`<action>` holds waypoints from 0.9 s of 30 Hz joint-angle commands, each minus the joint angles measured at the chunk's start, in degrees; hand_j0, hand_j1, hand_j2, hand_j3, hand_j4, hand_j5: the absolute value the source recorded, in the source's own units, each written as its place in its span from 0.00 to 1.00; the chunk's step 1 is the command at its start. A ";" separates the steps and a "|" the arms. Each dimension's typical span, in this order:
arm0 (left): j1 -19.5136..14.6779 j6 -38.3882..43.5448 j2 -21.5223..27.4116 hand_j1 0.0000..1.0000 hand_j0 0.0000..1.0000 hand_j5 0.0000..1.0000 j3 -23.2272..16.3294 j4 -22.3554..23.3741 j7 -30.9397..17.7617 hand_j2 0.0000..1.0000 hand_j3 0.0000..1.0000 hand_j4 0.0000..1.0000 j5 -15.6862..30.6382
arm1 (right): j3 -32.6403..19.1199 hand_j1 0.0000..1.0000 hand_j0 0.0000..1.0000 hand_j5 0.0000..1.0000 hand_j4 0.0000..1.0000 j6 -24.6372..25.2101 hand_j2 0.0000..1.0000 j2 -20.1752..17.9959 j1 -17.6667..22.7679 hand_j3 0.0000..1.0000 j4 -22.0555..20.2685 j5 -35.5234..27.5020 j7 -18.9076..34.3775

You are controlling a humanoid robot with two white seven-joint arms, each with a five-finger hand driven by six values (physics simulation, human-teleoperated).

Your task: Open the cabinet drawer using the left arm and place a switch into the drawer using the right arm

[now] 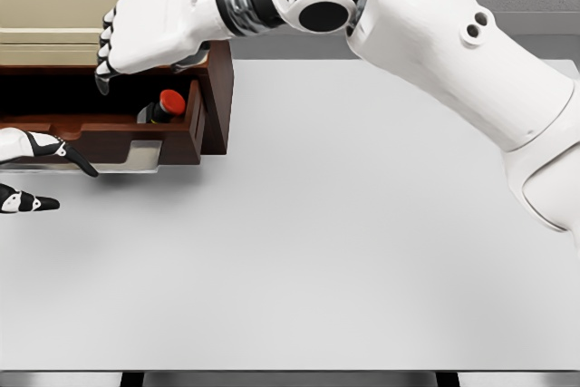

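Head view shows the dark brown wooden cabinet drawer (195,124) pulled open at the far left of the white table (362,224), and in its right end lies the small black switch with a red round button (164,106), tilted so its long axis runs from lower left to upper right with the red end pointing up and to the right. Just above it the white right hand (145,35) hangs over the drawer with fingers loosely curled downward and nothing in them. At the left edge the left hand (32,169) shows only some white-and-black fingers, spread and empty, just in front of the drawer's front panel.
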 commanded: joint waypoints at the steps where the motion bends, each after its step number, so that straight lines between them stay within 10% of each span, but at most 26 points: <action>1: 0.00 0.11 0.09 0.68 0.68 0.68 0.08 0.00 0.01 0.68 0.68 0.68 0.45 | -0.12 0.82 0.82 0.82 0.82 0.14 0.82 -0.22 0.00 0.82 -0.74 -0.09 -0.03; 7: 0.09 0.11 0.70 0.68 0.68 0.68 0.08 0.00 0.01 0.68 0.68 0.68 0.45 | -1.79 0.84 0.84 0.84 0.84 0.14 0.84 -9.62 0.18 0.84 -15.15 -1.32 -0.13; 10: 0.09 0.11 0.79 0.68 0.68 0.68 0.08 0.00 0.01 0.68 0.68 0.68 0.45 | -1.70 0.88 0.88 0.88 0.88 0.14 0.88 -21.83 1.14 0.88 -23.41 -6.77 -0.22; 17: 0.00 0.11 0.62 0.67 0.67 0.67 1.75 -0.09 0.01 0.67 0.67 0.67 0.45 | -2.93 0.95 0.95 0.95 0.95 0.14 0.95 -47.59 8.35 0.95 -23.94 -13.89 -8.31; 27: -0.79 0.11 -0.35 0.67 0.67 0.67 2.81 0.00 0.09 0.67 0.67 0.67 0.28 | -3.02 1.00 1.00 1.00 1.00 0.14 1.00 -53.05 11.78 1.00 -24.12 -13.89 -8.39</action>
